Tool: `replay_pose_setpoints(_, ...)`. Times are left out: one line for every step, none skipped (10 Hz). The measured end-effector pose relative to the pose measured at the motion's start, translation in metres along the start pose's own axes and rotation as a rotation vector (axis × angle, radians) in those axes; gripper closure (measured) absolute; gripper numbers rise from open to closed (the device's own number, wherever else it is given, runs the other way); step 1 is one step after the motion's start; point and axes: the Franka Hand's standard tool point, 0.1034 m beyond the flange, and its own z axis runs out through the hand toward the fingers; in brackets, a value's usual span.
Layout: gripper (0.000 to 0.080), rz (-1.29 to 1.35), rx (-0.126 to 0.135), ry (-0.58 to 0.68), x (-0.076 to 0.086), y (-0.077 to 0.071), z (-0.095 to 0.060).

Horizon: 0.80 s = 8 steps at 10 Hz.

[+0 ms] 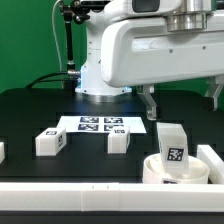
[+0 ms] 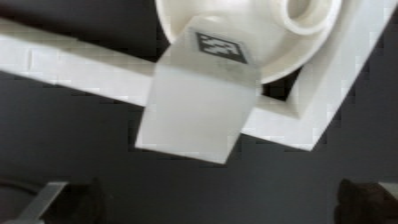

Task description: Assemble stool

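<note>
The white round seat (image 1: 160, 172) lies at the front on the exterior view's right, in the corner of the border rails. One white block leg (image 1: 173, 147) stands upright on it, its marker tag facing the camera. Two more legs (image 1: 50, 142) (image 1: 118, 141) lie loose on the black table. My gripper (image 1: 181, 104) hangs open and empty a little above the standing leg. In the wrist view the seat (image 2: 240, 35) and that leg (image 2: 192, 105) are seen from above. My gripper (image 2: 210, 205) is open there, with only the dark fingertips (image 2: 45, 200) showing at the frame's corners.
The marker board (image 1: 100, 124) lies flat behind the loose legs. White border rails run along the front (image 1: 80, 190) and at the exterior view's right (image 1: 212, 160), and show in the wrist view (image 2: 71, 65). The arm's base (image 1: 100, 80) stands behind the board. Another white piece (image 1: 1, 151) sits at the far left edge.
</note>
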Motion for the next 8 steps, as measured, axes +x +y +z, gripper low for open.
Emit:
replay_pose_setpoints(0.0151,-0.108,-0.002,-0.001,-0.0003,0.0010,0.0001)
replay_pose_setpoints(0.0151,-0.202,-0.009,-0.003,-0.0005,0.0018,0.0006)
replay_pose_setpoints(0.0151,-0.349,-0.031,-0.012,-0.0004,0.0027,0.0017)
replay_pose_setpoints(0.0151,-0.527,-0.053,-0.027,-0.0002,0.0020,0.0020)
replay_pose_setpoints(0.0151,-0.643,-0.056,-0.036,-0.0004,0.0001,0.0032)
replay_pose_setpoints(0.0151,-0.778,-0.057,-0.054,-0.0024,-0.0017,0.0067)
replay_pose_setpoints(0.0151,-0.839,-0.057,-0.058,-0.0029,-0.0004,0.0070)
replay_pose_setpoints(0.0151,-0.908,-0.058,-0.063,-0.0034,0.0017,0.0069)
